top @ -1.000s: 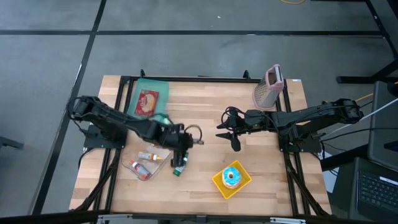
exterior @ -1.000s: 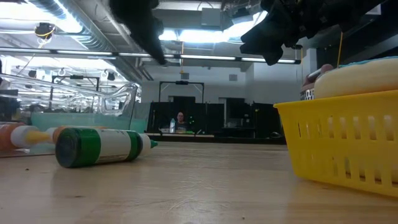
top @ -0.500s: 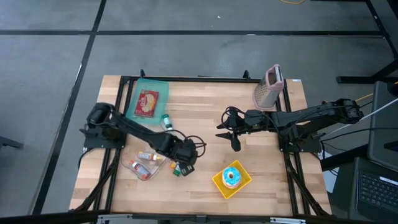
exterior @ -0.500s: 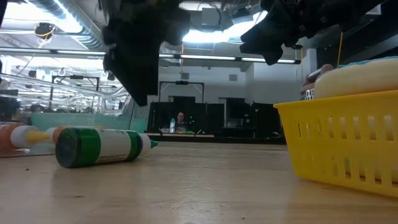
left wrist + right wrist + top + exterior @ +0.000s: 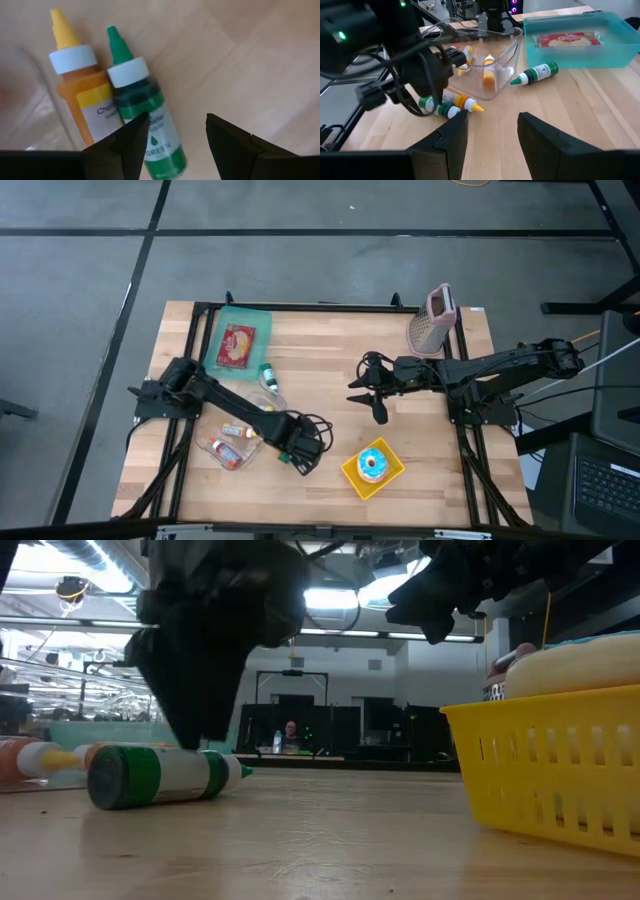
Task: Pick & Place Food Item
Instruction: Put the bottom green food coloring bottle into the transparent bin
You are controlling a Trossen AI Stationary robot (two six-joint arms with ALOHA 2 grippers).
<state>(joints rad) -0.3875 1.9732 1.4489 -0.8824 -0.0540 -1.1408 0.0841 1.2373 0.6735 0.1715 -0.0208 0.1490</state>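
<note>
Bare wood table [image 5: 330, 370], left gripper [image 5: 172, 131] fingers spread over green bottle [image 5: 142, 107], right gripper [image 5: 378, 408] fingers spread mid-table

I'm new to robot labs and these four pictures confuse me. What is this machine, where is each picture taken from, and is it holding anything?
It is a robot with two dark arms at a wooden table, each ending in a two-finger gripper. One picture looks straight down, one looks level across the tabletop, and two come from cameras on the wrists.

On the table lie a teal tray with a food packet, a clear container, small bottles, a grater and a yellow basket with a donut.

The left gripper is open, low over a green bottle lying beside an orange one. The right gripper waits open in mid-table. Neither holds anything.
</note>
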